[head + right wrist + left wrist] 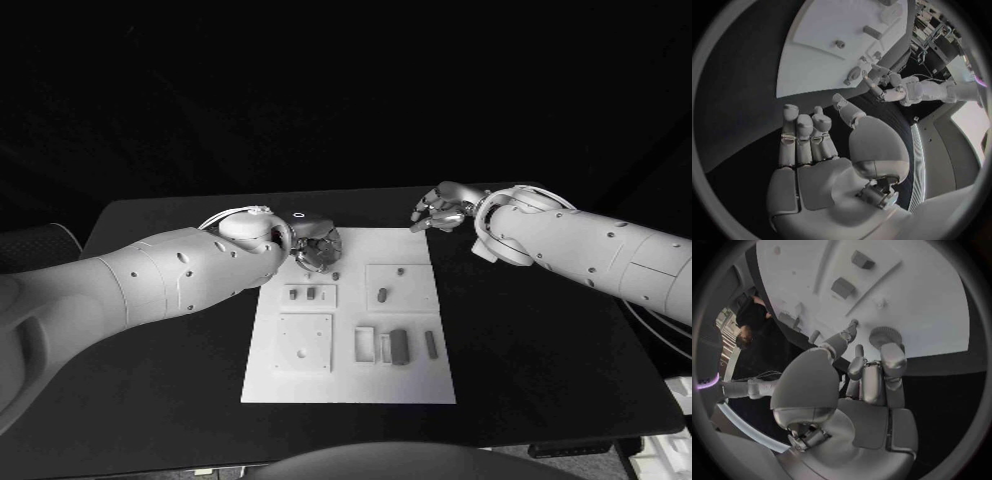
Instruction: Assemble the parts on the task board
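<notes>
- The white task board [351,315] lies in the middle of the black tabletop [548,360], its long side running away from the robot.
- Small grey parts lie on the board: a short peg [382,294] in the square field on its right half, two small pieces [303,294] in a little frame on its left half, and a thick and a thin cylinder by two shallow white trays near its front right.
- A square plate [304,342] with a small hole sits at the board's front left.
- The left robot hand [313,250] hovers over the board's far left corner, fingers pointing down. In the left wrist view this robot hand [870,375] has its fingers partly curled and apart, with nothing between them; it holds nothing.
- The right robot hand [441,212] is just beyond the board's far right corner, above the tabletop. In the right wrist view its fingers [801,135] stand straight and side by side, thumb apart, empty.
</notes>
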